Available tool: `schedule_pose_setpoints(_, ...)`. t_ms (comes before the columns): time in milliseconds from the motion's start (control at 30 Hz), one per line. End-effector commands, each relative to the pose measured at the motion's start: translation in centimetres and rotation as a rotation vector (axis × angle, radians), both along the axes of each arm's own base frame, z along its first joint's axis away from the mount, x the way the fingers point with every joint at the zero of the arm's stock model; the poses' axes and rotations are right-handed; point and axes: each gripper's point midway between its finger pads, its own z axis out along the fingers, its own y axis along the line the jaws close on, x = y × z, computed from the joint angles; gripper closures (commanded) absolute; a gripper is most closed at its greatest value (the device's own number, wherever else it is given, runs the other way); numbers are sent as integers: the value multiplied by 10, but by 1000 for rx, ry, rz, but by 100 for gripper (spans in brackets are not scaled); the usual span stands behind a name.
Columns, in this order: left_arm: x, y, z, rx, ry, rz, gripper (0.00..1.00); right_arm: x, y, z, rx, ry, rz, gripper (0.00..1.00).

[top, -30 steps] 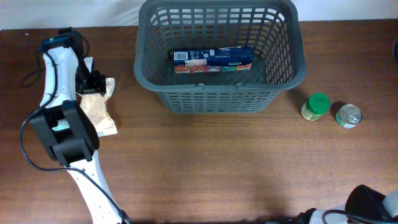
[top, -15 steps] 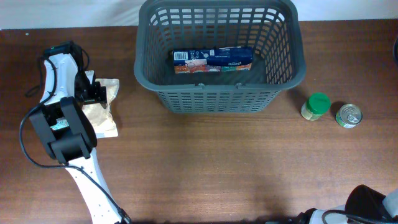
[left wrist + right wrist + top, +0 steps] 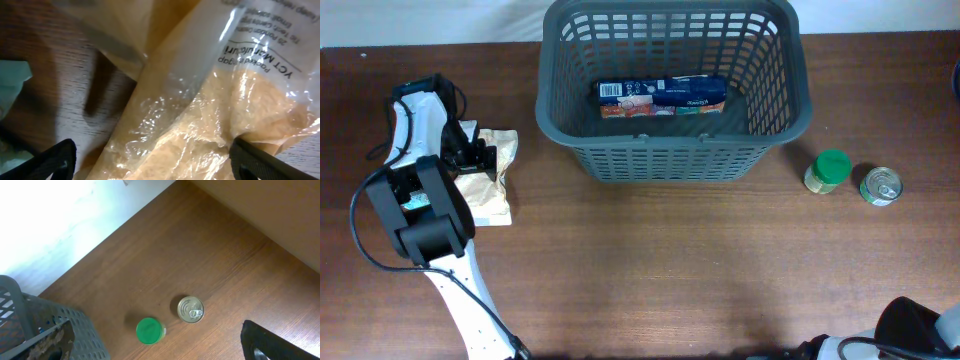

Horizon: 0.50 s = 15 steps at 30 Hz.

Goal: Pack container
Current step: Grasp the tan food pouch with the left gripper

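The dark grey basket (image 3: 775,100) stands at the back centre, with a blue and white packet (image 3: 662,97) lying in it. Its corner shows in the right wrist view (image 3: 20,325). My left gripper (image 3: 480,160) is open, low over a clear bag of tan grains (image 3: 485,180) at the left. In the left wrist view the bag (image 3: 210,110) fills the frame between my spread fingertips (image 3: 55,160). My right gripper (image 3: 160,347) is open and empty, high above a green-lidded jar (image 3: 150,331) and a tin can (image 3: 190,309).
The green-lidded jar (image 3: 829,171) and the tin can (image 3: 881,186) stand right of the basket. A white wall edge runs along the table's far side (image 3: 75,225). Black cables trail by the left arm (image 3: 375,125).
My left gripper has shifted toward the near side and right along the bag of grains. The bag's top has been pushed right. The right side is unchanged.
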Motion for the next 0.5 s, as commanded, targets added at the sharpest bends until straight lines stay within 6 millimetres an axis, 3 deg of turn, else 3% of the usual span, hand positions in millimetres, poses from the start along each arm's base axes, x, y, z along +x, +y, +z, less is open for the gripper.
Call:
schedule_pose_setpoints(0, -11, -8, -19, -38, 54, -19, 9, -3, -3, 1, -8, 2, -14, 1)
schedule_pose_setpoints(133, 4, -4, 5, -18, -12, -20, 9, -3, -3, 1, -8, 2, -14, 1)
schedule_pose_setpoints(267, 20, 0, 50, 11, -114, -21, 9, -3, -3, 1, -8, 2, -14, 1)
schedule_pose_setpoints(367, 24, -2, 79, 18, -171, -27, 9, -3, -3, 1, -8, 2, -14, 1)
schedule_pose_setpoints(467, 21, -9, 92, -1, -186, -59, 8, -3, -3, 1, -8, 2, -14, 1)
